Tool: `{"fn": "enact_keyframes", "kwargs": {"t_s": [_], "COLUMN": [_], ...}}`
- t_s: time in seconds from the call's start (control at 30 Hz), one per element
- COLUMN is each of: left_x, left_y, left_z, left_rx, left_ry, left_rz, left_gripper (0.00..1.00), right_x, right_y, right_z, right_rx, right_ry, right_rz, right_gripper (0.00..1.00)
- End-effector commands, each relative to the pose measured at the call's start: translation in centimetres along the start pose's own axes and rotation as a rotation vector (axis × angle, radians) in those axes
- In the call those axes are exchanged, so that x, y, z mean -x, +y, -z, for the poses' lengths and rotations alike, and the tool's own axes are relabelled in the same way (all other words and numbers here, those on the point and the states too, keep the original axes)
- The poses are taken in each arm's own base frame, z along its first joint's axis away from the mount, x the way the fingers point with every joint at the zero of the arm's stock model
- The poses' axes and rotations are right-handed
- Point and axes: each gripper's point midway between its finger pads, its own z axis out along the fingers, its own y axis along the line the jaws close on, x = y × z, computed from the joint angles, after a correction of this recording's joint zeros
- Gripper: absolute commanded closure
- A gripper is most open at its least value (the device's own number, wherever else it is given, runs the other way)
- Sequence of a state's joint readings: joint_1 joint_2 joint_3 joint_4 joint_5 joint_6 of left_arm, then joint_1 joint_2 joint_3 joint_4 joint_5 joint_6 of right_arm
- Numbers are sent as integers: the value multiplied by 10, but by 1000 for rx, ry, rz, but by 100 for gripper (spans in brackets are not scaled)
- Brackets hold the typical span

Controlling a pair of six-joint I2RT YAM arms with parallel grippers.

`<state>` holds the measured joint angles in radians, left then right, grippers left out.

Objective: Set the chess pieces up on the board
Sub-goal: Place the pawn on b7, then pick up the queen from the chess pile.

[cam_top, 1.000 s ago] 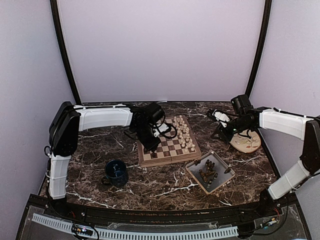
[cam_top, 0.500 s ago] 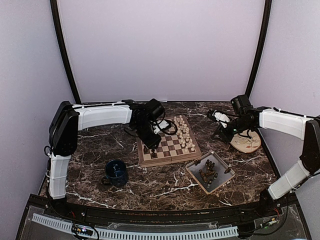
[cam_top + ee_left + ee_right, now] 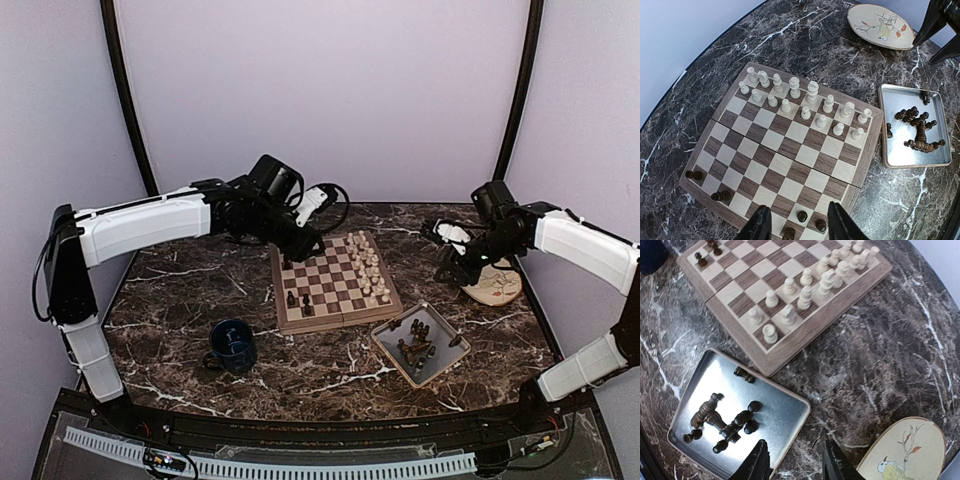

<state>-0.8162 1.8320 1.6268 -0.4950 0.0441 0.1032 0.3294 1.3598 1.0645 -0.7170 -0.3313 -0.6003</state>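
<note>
Chess pieces [image 3: 812, 92] stand on the board [image 3: 781, 148]; left gripper [image 3: 799, 207] hangs near it, partly open and empty; right gripper [image 3: 794, 442] likewise parted, holding nothing

The square wooden chessboard [image 3: 790, 131] is checkered light and dark brown with a tan border. It carries cream-white turned wooden pieces [image 3: 812, 92] and dark brown turned wooden pieces [image 3: 720, 196]. The rectangular metal tray [image 3: 900, 155] is silver-grey. The round beige plate [image 3: 865, 22] shows a painted bird. The marble bench [image 3: 330, 370] is dark brown with white veins. The round mug [image 3: 232, 345] is dark blue.
</note>
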Motion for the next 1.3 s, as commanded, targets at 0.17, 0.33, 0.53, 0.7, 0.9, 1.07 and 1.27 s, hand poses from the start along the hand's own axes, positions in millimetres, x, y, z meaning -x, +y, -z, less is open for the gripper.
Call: {"fn": "enact_keyframes", "kwargs": {"t_s": [0.17,0.33,0.53,0.7,0.9,1.07,1.27], "left_x": [6,1,0,-2,-5,-9,-12], "left_y": [-6,-7,-10,-9,-9,-8,-11], "left_z": [24,23,21,18,14,10,7], "left_rx": [-32,-20,-22,-20,-21,-16,-18], "left_ry": [-188,-181,-173,-160,-147,-124,-107], "left_rz": [36,29,25,27,25,23,10], "left_gripper": [58,58,58,57,58,57,57], "right_x": [-40,-43,-60,-68,-74,-73,-69], "right_y": [63,77,85,87,86,85,88], "right_z": [-29,-38,-46,-55,-63,-71,-76], "right_rx": [145,198,217,226,224,233,268], "right_ry": [188,214,283,314,339,339,344], "right_rz": [91,112,135,128,115,91,78], "right_gripper": [63,61,61,62,68,76,94]}}
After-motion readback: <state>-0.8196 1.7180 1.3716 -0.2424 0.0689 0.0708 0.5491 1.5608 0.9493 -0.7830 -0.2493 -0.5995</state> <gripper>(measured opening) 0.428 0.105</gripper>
